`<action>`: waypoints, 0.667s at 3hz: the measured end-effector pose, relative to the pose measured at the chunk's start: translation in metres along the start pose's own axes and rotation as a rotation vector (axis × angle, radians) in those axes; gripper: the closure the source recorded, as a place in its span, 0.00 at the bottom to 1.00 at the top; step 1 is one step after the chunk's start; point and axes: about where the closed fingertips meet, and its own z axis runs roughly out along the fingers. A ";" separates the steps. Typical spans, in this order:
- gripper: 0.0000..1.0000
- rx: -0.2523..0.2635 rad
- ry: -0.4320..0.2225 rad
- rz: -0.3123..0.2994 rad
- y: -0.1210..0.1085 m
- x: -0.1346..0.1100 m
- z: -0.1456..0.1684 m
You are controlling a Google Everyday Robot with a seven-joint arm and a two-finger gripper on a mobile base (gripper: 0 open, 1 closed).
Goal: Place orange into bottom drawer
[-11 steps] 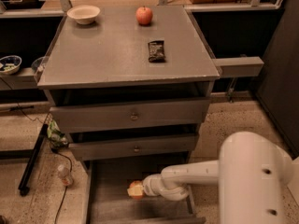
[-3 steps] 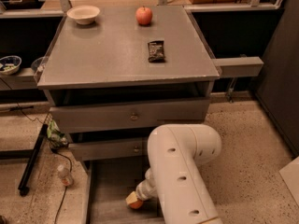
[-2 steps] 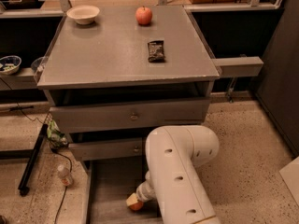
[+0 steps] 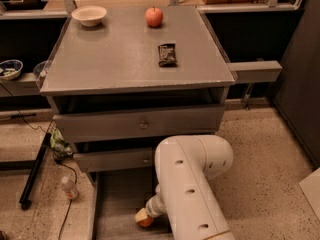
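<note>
Cabinet top (image 4: 115, 59): 1 apple (image 4: 154, 16), 1 bowl (image 4: 89, 15) | bottom drawer (image 4: 119, 204): 1 orange (image 4: 146, 222), claw (image 4: 143, 216)

Matt grey metal forms the cabinet top (image 4: 120, 59) and bottom drawer (image 4: 118, 200). The arm (image 4: 192, 184) is smooth, faintly glossy white plastic. Its gripper (image 4: 144, 216), at six o'clock, sits against the matt-skinned orange (image 4: 147, 222). At twelve o'clock the apple (image 4: 154, 16) shines. The floor (image 4: 260, 159) is speckled stone.

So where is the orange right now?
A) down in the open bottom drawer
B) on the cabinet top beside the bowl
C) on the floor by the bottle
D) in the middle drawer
A: the orange is down in the open bottom drawer, with the arm's jaws right at it. The fruit on top is a red apple.
</note>
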 end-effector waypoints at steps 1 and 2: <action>1.00 -0.013 0.005 0.007 0.001 0.002 0.002; 0.73 -0.013 0.005 0.007 0.001 0.002 0.002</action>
